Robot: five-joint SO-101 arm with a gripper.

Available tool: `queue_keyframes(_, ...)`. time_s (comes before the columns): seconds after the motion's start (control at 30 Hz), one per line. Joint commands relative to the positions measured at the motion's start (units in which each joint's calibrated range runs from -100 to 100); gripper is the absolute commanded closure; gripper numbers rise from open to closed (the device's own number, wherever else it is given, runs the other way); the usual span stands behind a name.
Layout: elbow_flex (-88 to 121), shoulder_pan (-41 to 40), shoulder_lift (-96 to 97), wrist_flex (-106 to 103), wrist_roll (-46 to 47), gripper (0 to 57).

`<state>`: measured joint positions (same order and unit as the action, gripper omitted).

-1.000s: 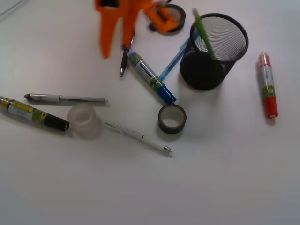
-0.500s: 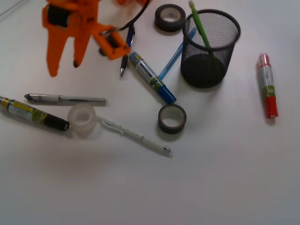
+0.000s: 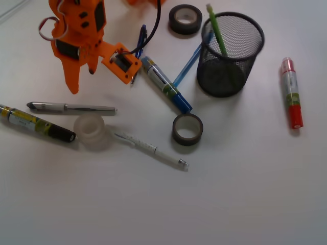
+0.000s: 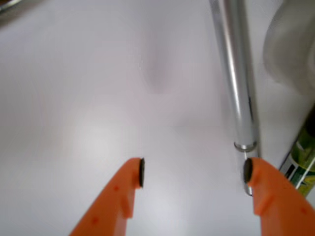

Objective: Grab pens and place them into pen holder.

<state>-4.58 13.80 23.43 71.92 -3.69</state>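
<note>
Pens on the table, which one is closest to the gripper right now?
The silver-grey pen, lying flat just below the open gripper. The wrist view shows its barrel beside one fingertip. The white pen, dark blue pen and light blue pen lie farther off.

Printed labels on blue marker (image 3: pixel 164 84), black marker (image 3: pixel 36 123), red marker (image 3: pixel 292 93), none readable

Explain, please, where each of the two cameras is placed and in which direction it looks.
Front: placed high above the white table, looking almost straight down at the black wire-mesh pen holder, pens, markers and tape rolls; the orange gripper and arm show.
Wrist: placed on the gripper, looking down past its two open orange fingers at the table.
Shared: the slim silver-grey pen, the translucent tape roll and the black marker.
</note>
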Motion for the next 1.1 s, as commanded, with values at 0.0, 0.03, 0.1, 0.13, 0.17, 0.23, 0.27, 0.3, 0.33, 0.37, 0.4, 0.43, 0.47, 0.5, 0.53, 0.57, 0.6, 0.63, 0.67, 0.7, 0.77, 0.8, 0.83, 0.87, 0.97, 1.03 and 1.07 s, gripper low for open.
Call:
queue_keyframes(0.0, -5.6, -1.9, 2.2, -1.9, 1.1, 33.9)
queue_keyframes(0.03, -7.1, -2.1, 3.3, -1.8, 1.2, 33.9)
queue_keyframes(0.1, -10.5, -2.2, 5.6, -1.6, 1.4, 33.9)
queue_keyframes(0.13, -11.9, -2.2, 6.8, -1.5, 1.7, 33.9)
queue_keyframes(0.17, -13.2, -2.2, 8.0, -1.5, 1.7, 33.9)
queue_keyframes(0.23, -15.5, -1.9, 10.3, -1.0, 1.8, 33.9)
queue_keyframes(0.27, -16.4, -1.9, 11.4, -0.5, 1.7, 33.9)
queue_keyframes(0.3, -17.1, -1.8, 12.5, 0.0, 1.7, 33.9)
queue_keyframes(0.33, -17.6, -1.5, 13.7, 0.3, 1.7, 34.5)
queue_keyframes(0.37, -18.0, -1.3, 14.7, 1.0, 1.7, 35.7)
queue_keyframes(0.4, -18.7, -1.1, 16.4, 2.1, 1.9, 38.4)
queue_keyframes(0.43, -19.5, -1.1, 16.8, 2.6, 1.9, 39.2)
queue_keyframes(0.47, -20.7, -1.1, 17.6, 3.1, 1.9, 39.5)
queue_keyframes(0.5, -21.8, -1.1, 18.3, 3.8, 1.9, 39.4)
queue_keyframes(0.53, -24.2, -1.0, 19.5, 5.2, 1.7, 39.7)
queue_keyframes(0.57, -25.1, -0.8, 20.2, 5.5, 1.7, 39.8)
queue_keyframes(0.6, -25.9, -0.6, 20.9, 5.9, 1.6, 39.9)
queue_keyframes(0.63, -26.8, -0.4, 21.4, 6.6, 1.6, 40.1)
queue_keyframes(0.67, -27.8, -0.4, 21.9, 7.0, 1.6, 41.3)
queue_keyframes(0.7, -28.4, -0.6, 22.3, 7.3, 1.7, 43.9)
queue_keyframes(0.77, -29.0, -0.8, 22.6, 7.7, 2.1, 52.5)
queue_keyframes(0.8, -29.0, -0.8, 22.6, 7.6, 2.3, 56.7)
queue_keyframes(0.83, -28.9, -0.8, 22.6, 7.6, 2.4, 57.2)
queue_keyframes(0.87, -28.8, -0.8, 22.6, 7.6, 2.5, 56.9)
queue_keyframes(0.97, -28.8, -0.6, 22.3, 7.3, 2.5, 57.2)
queue_keyframes(1.03, -29.0, -0.6, 21.7, 7.4, 2.2, 57.2)
queue_keyframes(1.07, -29.6, -0.6, 20.9, 8.0, 1.5, 57.2)
